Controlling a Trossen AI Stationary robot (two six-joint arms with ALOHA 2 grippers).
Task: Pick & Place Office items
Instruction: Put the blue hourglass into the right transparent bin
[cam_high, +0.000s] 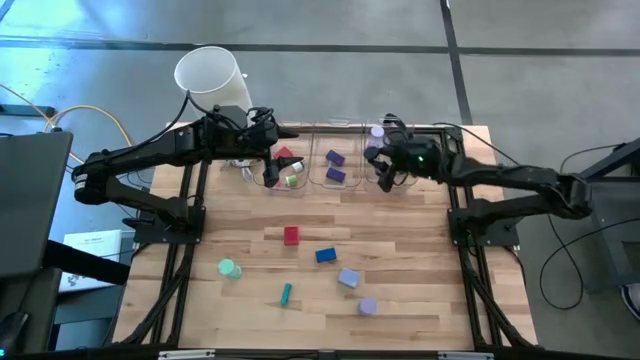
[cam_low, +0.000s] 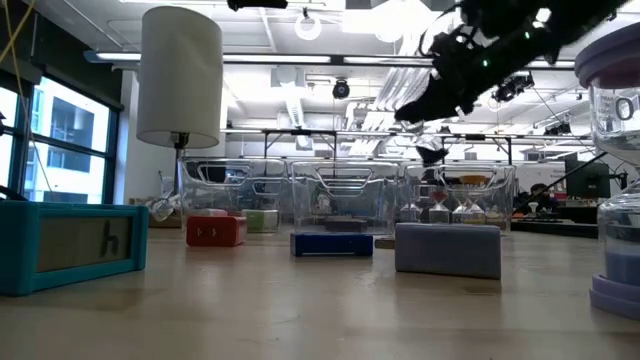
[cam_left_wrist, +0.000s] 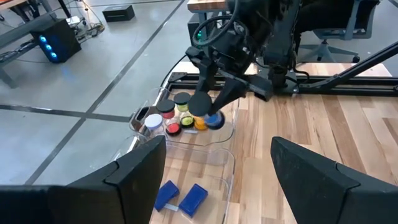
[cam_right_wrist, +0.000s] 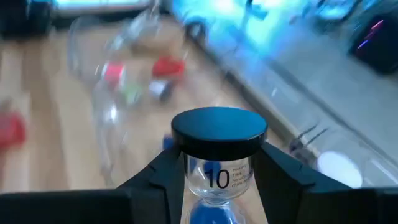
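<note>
Small office items lie loose on the wooden table: a red block (cam_high: 291, 235), a blue block (cam_high: 325, 256), a lavender block (cam_high: 348, 278), a lavender roll (cam_high: 368, 306), a green roll (cam_high: 229, 268) and a teal stick (cam_high: 286, 293). Three clear bins (cam_high: 335, 182) stand in a row at the far edge with more pieces inside. My right gripper (cam_high: 383, 170) hangs over the right bin (cam_left_wrist: 231, 127), shut on a sand timer (cam_right_wrist: 217, 158) with a black cap and blue sand. My left gripper (cam_high: 268, 172) stands open above the left bin, holding nothing. My right gripper pinches the sand timer's glass body just under its black top cap (cam_right_wrist: 217, 177), one finger (cam_right_wrist: 163, 177) on each side. The fingers slant down from the table's right side. The timer is lifted clear over the right bin, tilted, its blue lower end (cam_left_wrist: 214, 121) lowest.
A tall white cylinder (cam_high: 210, 75) stands beyond the table's far left corner. The right bin holds several timers with coloured caps (cam_left_wrist: 177, 118). The middle bin holds purple-blue blocks (cam_high: 335, 165). Bare wood lies between the loose pieces and the bins.
</note>
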